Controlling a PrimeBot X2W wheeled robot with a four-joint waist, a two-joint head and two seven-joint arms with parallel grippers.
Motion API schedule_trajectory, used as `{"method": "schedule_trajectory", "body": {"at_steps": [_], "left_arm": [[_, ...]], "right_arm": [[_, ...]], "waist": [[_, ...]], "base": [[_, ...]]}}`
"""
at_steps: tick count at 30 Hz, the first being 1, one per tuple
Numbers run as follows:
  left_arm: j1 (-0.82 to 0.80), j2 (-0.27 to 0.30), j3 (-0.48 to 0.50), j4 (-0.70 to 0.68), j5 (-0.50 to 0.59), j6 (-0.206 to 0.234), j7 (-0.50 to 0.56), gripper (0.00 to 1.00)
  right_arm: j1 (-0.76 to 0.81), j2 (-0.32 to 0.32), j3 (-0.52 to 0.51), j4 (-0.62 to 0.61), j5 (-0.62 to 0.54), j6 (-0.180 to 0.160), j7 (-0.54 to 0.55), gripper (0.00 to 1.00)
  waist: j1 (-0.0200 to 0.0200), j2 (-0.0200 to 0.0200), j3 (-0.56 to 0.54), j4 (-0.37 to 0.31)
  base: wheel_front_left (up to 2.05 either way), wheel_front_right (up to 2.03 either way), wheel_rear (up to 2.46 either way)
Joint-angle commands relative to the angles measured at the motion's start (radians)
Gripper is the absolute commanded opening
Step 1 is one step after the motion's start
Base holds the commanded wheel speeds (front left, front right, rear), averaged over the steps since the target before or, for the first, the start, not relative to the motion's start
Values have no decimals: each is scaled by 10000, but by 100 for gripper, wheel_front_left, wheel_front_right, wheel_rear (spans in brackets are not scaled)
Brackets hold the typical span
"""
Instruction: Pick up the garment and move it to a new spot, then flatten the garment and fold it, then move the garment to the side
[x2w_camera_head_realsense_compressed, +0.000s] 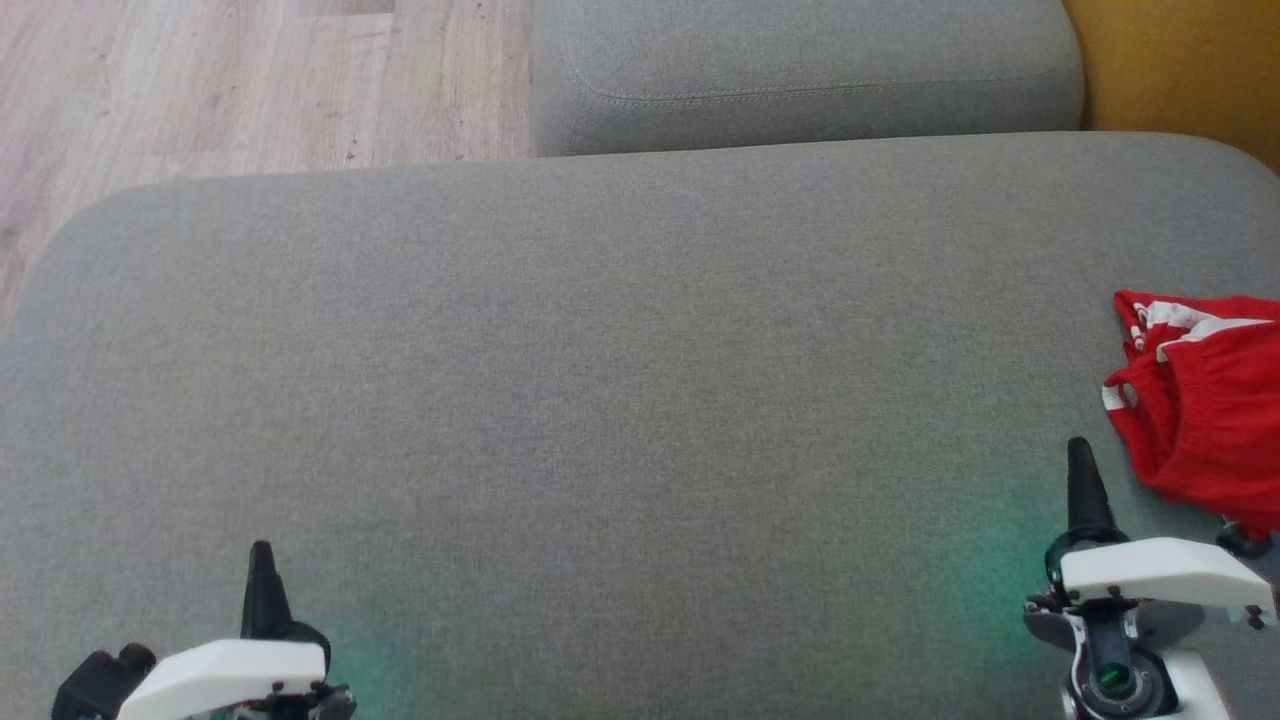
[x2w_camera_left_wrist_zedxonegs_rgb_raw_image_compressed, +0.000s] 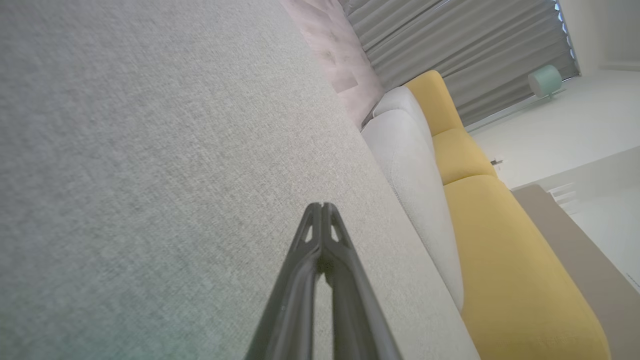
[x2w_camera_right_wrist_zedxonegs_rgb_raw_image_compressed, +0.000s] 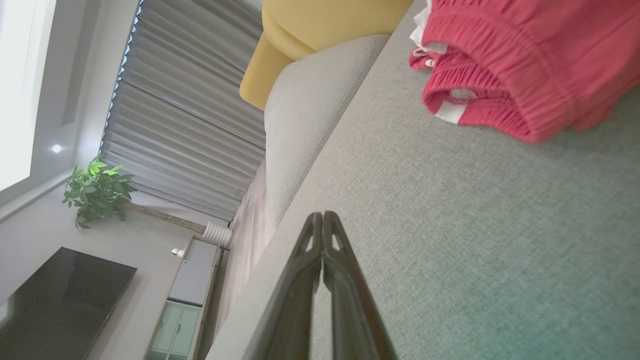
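garment (x2w_camera_head_realsense_compressed: 1205, 400), red with white trim, lies bunched in a heap at the right edge of the grey cushion (x2w_camera_head_realsense_compressed: 600, 400). right gripper (x2w_camera_head_realsense_compressed: 1080, 450) hovers over the near right part of the grey cushion, just beside the garment but not touching it, its fingers pressed together on nothing. left gripper (x2w_camera_head_realsense_compressed: 262, 555) sits over the cushion's near left part, well apart from the garment, fingers likewise pressed together and empty.

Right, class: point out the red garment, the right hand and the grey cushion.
red garment (x2w_camera_head_realsense_compressed: 1215, 420): head view, middle of its red fabric.
right hand (x2w_camera_head_realsense_compressed: 1080, 455): head view, its shut fingertips.
grey cushion (x2w_camera_head_realsense_compressed: 600, 350): head view, bare middle.
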Motion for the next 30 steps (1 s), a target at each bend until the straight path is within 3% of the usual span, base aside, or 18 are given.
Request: {"method": "schedule_trajectory", "body": {"at_steps": [1, 30], "left_arm": [[-555, 43, 264, -425, -272, -108, 86, 0], [-772, 54, 601, -907, -3266, -289, 921, 0]], "right_arm": [[-286, -44, 47, -434, 317, 43, 70, 0], [-213, -53, -343, -1177, 3501, 59, 910, 0]], "waist": [[-1, 0, -1, -4], [-1, 0, -14, -83]], "base": [[0, 0, 0], [0, 0, 0]]}}
